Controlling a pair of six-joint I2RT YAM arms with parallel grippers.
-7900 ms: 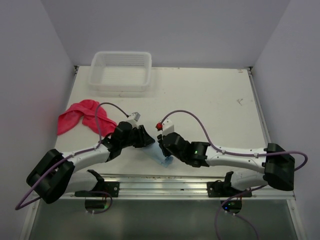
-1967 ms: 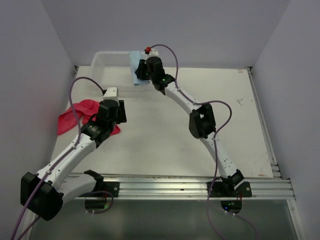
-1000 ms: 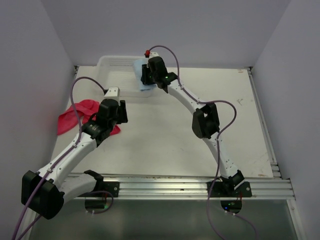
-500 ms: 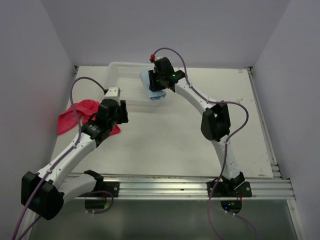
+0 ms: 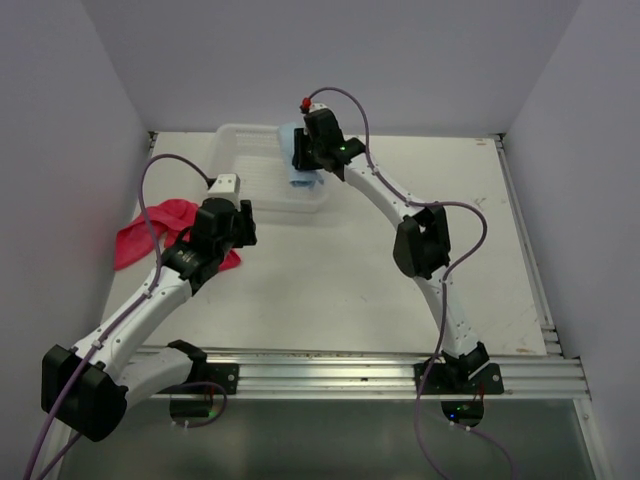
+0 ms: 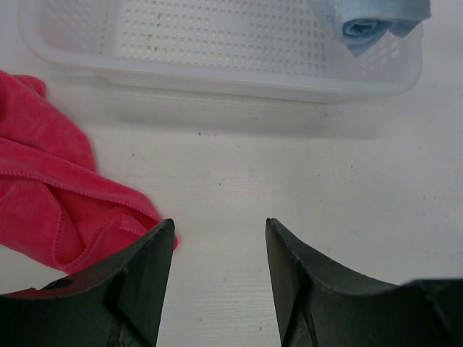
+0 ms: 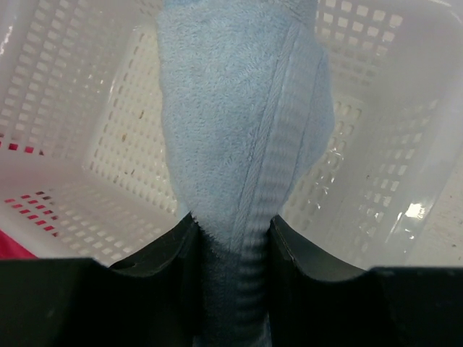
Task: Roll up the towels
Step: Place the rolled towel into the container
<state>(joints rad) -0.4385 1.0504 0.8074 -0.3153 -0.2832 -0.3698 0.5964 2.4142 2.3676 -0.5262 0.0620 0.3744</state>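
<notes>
Visibility first: from the top camera the left claw's (image 6: 219,235) fingers are tucked under its own wrist. Only the wrist cam shows them, and there you just get the 2 tips, cut off at the bottom edge. The pink towel (image 5: 155,235) is a crumpled heap just left of that claw. The wrist view crops its left part, and its near corner slips behind the left finger, so I can't tell if they touch. The left claw gapes fairly wide with nothing between the jaws, just bare table (image 5: 420,230).

Straight ahead of the left claw, well apart from it, sits the clear plastic basket (image 6: 217,79), with its far wall cropped out of that view. Ahead and to the right, over the basket's right end, the blue towel (image 7: 239,123) hangs rolled up. The right claw (image 7: 231,230) is clamped on it, jaws narrow with the cloth squeezed between them. That towel fills most of the right wrist cam, so the basket floor right under it is hidden. I can't tell if the towel's far end touches the basket.

Pose: the left arm reaches forward at a slant from its base, claw tilted down at the table. The right arm is stretched far out and leans left, elbow around mid-table, wrist over the basket's right end.

The surface is a white tabletop with a few scuffs and a metal rail (image 5: 330,372) along the near edge. Plain pale walls (image 5: 330,60) stand on 3 sides. Purple cables (image 5: 160,170) loop off both arms.
</notes>
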